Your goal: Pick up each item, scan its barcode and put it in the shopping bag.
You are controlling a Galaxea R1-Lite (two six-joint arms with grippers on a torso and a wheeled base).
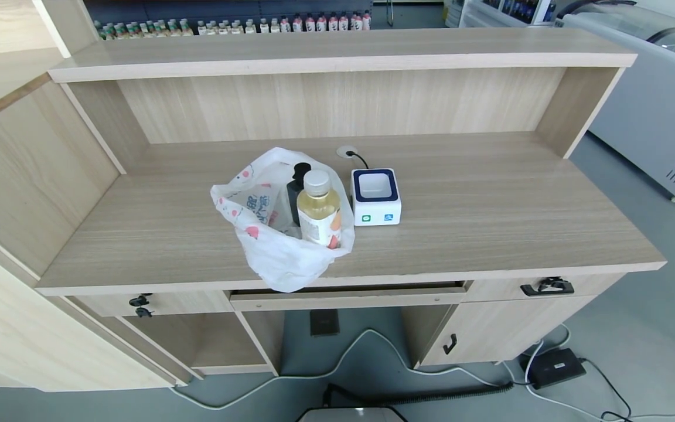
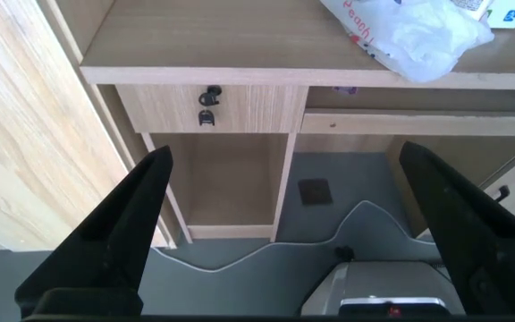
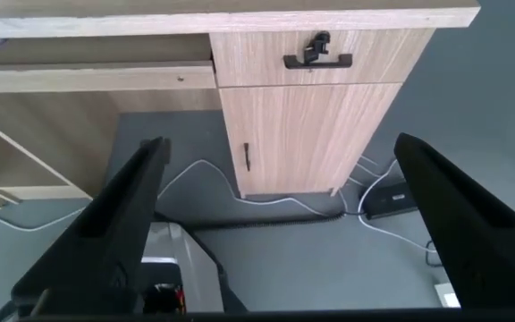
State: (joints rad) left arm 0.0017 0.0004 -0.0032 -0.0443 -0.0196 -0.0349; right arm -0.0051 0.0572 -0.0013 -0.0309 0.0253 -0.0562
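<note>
A white printed shopping bag stands on the wooden counter, its lower part hanging over the front edge. Inside it stand a bottle of yellow drink with a white cap and a dark bottle behind it. A white barcode scanner with a dark blue top sits just right of the bag. My left gripper hangs open above counter height, in front of the counter. My right gripper is open too, also above counter height, holding nothing.
The counter has a raised back shelf and side walls. A pull-out tray sits under the front edge. Keys hang in the left drawer lock. Cables and a power brick lie on the floor. A freezer stands at right.
</note>
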